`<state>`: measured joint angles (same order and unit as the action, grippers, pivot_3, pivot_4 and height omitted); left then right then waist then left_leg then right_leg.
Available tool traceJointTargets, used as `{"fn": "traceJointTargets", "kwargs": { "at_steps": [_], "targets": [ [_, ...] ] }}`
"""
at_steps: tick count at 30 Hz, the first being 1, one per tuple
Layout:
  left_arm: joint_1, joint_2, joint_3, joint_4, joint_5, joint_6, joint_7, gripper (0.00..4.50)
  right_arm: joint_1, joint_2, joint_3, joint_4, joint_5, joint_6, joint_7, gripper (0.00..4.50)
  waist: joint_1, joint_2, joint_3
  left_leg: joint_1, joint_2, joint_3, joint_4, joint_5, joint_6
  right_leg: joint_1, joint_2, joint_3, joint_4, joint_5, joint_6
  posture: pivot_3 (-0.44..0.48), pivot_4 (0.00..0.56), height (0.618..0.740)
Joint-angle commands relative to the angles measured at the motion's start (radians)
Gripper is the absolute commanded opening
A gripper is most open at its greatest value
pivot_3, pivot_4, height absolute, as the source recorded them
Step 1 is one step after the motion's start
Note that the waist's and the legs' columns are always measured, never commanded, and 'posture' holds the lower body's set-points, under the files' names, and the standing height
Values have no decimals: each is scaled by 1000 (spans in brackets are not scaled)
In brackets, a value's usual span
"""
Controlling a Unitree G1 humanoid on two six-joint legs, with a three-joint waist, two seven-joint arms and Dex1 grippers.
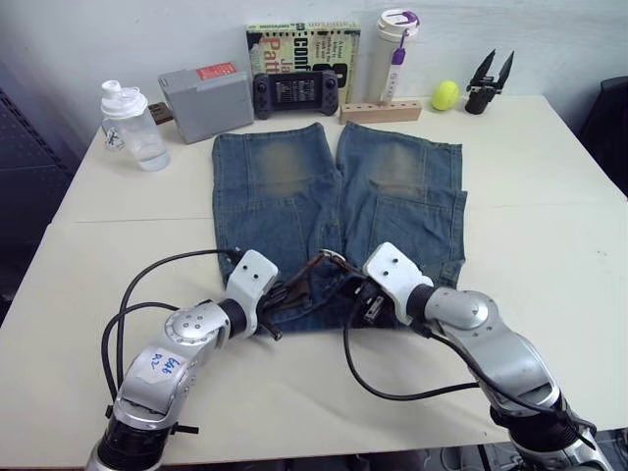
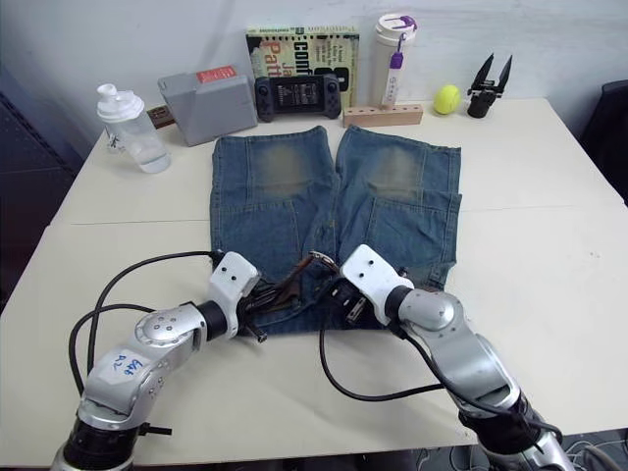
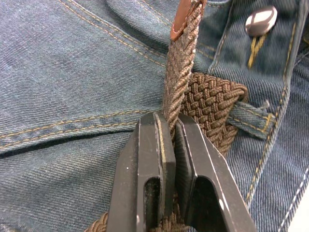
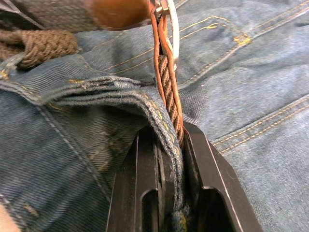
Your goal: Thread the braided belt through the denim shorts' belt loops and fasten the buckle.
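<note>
Blue denim shorts (image 1: 334, 216) lie flat on the cream counter (image 1: 530, 255), waistband toward the robot, legs faded yellowish. The brown braided belt (image 3: 181, 72), woven like cord with a smooth leather tip, crosses the waistband near a metal button (image 3: 260, 20). The left end effector (image 3: 169, 140) pinches the belt strap. The right end effector (image 4: 170, 145) is pressed onto a denim fold and the belt end by the buckle (image 4: 172, 29). A clear plastic bottle (image 1: 132, 126) stands near the counter's far left corner.

Head stereo pair looks down over table (image 1: 549, 245) – wrist cameras close on denim shorts (image 3: 72, 72).
</note>
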<state>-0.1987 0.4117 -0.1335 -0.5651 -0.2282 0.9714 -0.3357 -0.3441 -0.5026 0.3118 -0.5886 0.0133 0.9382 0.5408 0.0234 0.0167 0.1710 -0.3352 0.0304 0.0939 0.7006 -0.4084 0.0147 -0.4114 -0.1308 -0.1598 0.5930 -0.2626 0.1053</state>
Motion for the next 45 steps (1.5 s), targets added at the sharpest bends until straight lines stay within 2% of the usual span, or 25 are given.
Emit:
{"fn": "traceJointTargets", "kwargs": {
  "at_steps": [1,10,15,19,24,26,33,34,36,39,45],
  "targets": [
    [-7,-26,-48,34,-3,16,1,0,-25,-7,57,-70,9,-30,25,14,1,0,0,0,0,0,0,0,0,0,0,0,0,0,0,0,150,731],
    [-30,-56,-54,53,4,-14,9,0,-65,-92,218,-57,-41,-80,101,14,0,0,0,0,0,0,0,0,0,0,0,0,0,0,0,0,150,731],
    [-16,-69,-76,54,5,-120,-18,0,-124,-127,288,-5,-64,-129,187,14,-2,0,0,0,0,0,0,0,0,0,0,0,0,0,0,0,150,731],
    [3,-75,-98,48,-2,-189,-43,0,-137,-128,292,41,-81,-170,218,14,-4,-1,0,0,0,0,0,0,0,0,0,-1,-1,0,0,0,150,731],
    [12,-84,-89,63,8,-205,-30,0,-116,-126,232,38,-71,-179,217,14,-3,-1,-1,0,1,-1,0,0,0,0,0,-1,-1,0,0,0,150,731],
    [14,-83,-89,68,11,-210,-30,0,-105,-131,197,22,-61,-179,221,1016,-2,-1,-1,0,1,-1,0,0,0,0,0,-1,-1,0,0,0,150,731],
    [18,-89,-102,75,20,-215,-29,0,-103,-189,-98,-103,181,-83,363,4164,2,-2,0,-1,0,-2,0,0,0,0,-1,-1,-1,0,0,0,150,731],
    [17,-88,-103,78,21,-216,-29,0,-122,-199,-137,-103,214,-72,381,4482,2,-2,0,-1,0,-2,0,0,0,0,-1,-1,-1,0,0,0,150,731],
    [16,-89,-104,81,21,-218,-29,0,-183,-174,-218,-87,296,-38,393,4482,2,-2,0,-1,0,-2,1,0,0,0,-1,-1,-1,0,0,0,150,731],
    [15,-91,-109,84,23,-220,-27,0,-254,-142,-264,-42,347,-50,378,4482,1,-2,0,0,0,-3,1,0,0,0,-1,0,0,0,0,0,150,731],
    [12,-94,-110,87,26,-220,-25,0,-300,-243,-58,144,67,-477,387,4482,2,-2,0,-1,-2,-1,1,0,0,1,-2,-1,-1,0,0,0,150,731]
  ]
}}
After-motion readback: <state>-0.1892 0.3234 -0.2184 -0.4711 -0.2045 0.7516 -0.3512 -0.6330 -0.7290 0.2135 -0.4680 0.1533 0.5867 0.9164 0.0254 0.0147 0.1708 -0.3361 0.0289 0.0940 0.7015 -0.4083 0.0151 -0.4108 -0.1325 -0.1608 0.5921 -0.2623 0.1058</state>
